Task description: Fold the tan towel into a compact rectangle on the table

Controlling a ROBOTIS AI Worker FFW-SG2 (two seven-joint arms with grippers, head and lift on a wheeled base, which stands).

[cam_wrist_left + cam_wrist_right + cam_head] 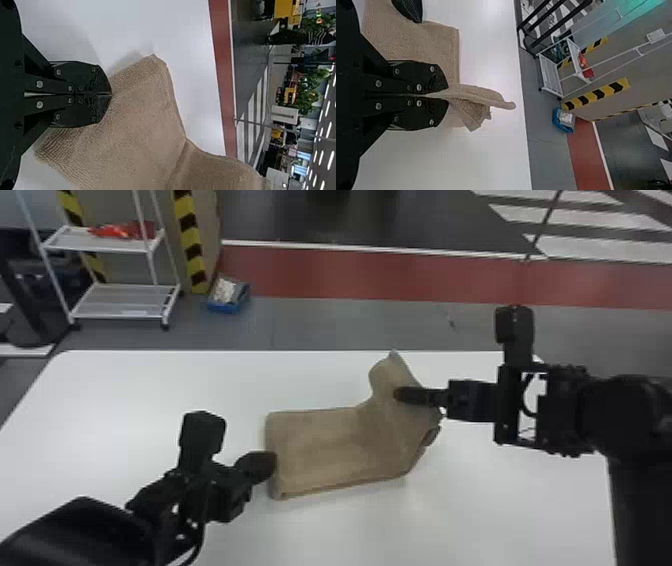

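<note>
Flat white table (125,390) under soft tan towel (320,445)
Likely light, best edge-pinched; black right gripper (399,394) clamps its raised end, black left gripper (272,465) closed, empty, by the other.

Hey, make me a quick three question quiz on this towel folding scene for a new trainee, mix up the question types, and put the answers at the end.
1. True or false: the right gripper has its fingers closed on part of the tan towel.

2. Multiple choice: where are the fingertips of the left gripper?
A) At the towel's edge on the robot's left
B) At the table's far edge
C) Beside the right gripper

3. Fill in the blank: on the floor beyond the white table, the small open box near the cart is coloured ____.

Key: 1. True; 2. A; 3. blue
</note>
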